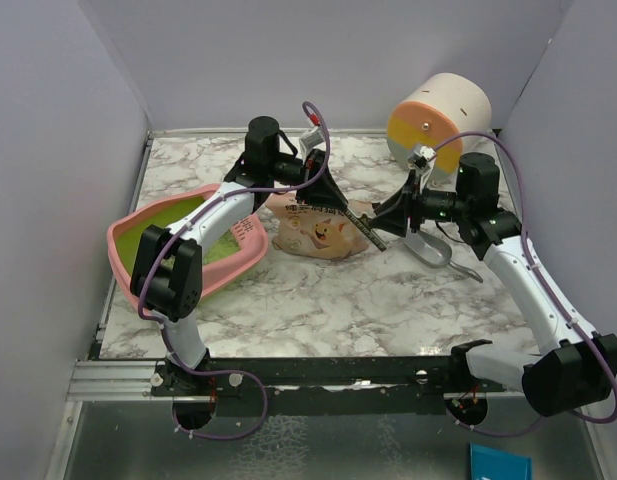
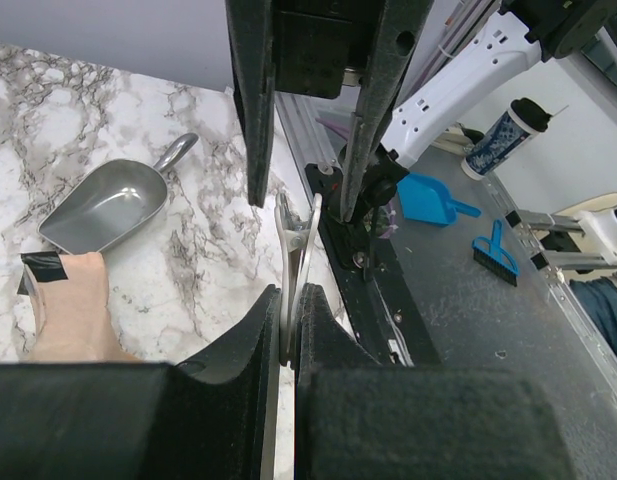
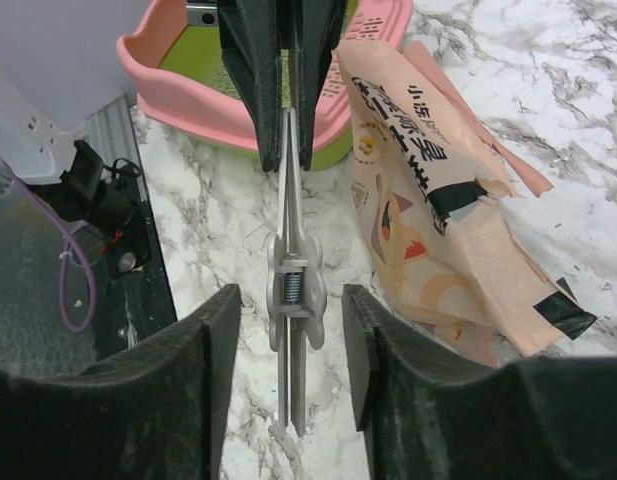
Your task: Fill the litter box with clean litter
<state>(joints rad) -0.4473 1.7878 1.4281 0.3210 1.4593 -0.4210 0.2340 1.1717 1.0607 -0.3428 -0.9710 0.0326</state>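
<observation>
The pink litter box, yellow-green inside, sits at the left and also shows in the right wrist view. The tan cat-printed pouch lies at the centre, to the right of the box, with black tape on it. No granules show. My left gripper is shut on one end of a pale grey spring clip, held above the marble. My right gripper is open, with its fingers either side of the clip's spring end and not touching it.
A grey metal scoop lies right of the pouch, under the right arm, and shows in the left wrist view. A round cream-orange-yellow drawer unit stands at the back right. Walls close in the table on three sides.
</observation>
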